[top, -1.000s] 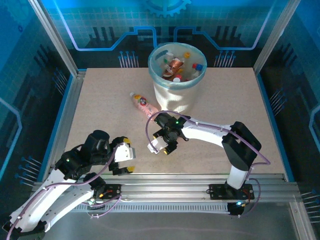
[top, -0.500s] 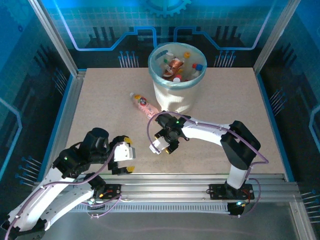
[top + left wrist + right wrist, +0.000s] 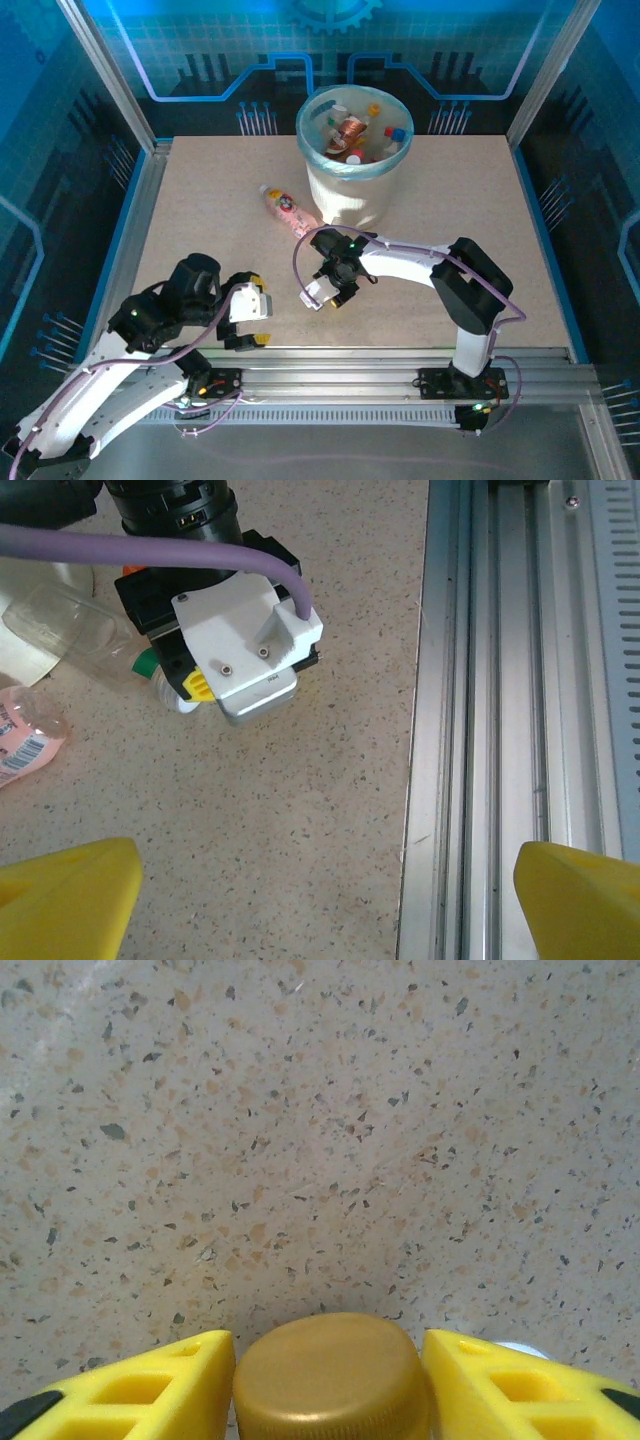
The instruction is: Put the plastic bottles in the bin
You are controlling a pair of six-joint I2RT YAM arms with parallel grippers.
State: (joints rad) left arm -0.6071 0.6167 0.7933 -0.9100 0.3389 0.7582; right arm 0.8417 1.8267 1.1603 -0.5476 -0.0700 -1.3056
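The bin [image 3: 352, 190], white with a light blue bag over its rim, stands at the back centre with several bottles [image 3: 350, 132] inside. A pink bottle [image 3: 284, 208] lies on the table left of it, and its end [image 3: 25, 742] is at the left wrist view's edge. My right gripper [image 3: 322, 293] is low at mid-table. Its yellow fingers [image 3: 135, 1390] are closing on a gold cap [image 3: 325, 1385]. A clear bottle [image 3: 70, 630] lies under my right gripper [image 3: 205, 685]. My left gripper [image 3: 250, 312] hangs open over bare table, its fingertips [image 3: 70, 900] far apart.
An aluminium rail [image 3: 500, 720] runs along the table's near edge, right beside my left gripper. Metal frame posts [image 3: 100, 70] and blue panels wall in the table. Bare tabletop [image 3: 470, 220] stretches to the right of the bin.
My right gripper has sunk slightly and partly closed, and its arm has swung a little left. The left arm has barely moved.
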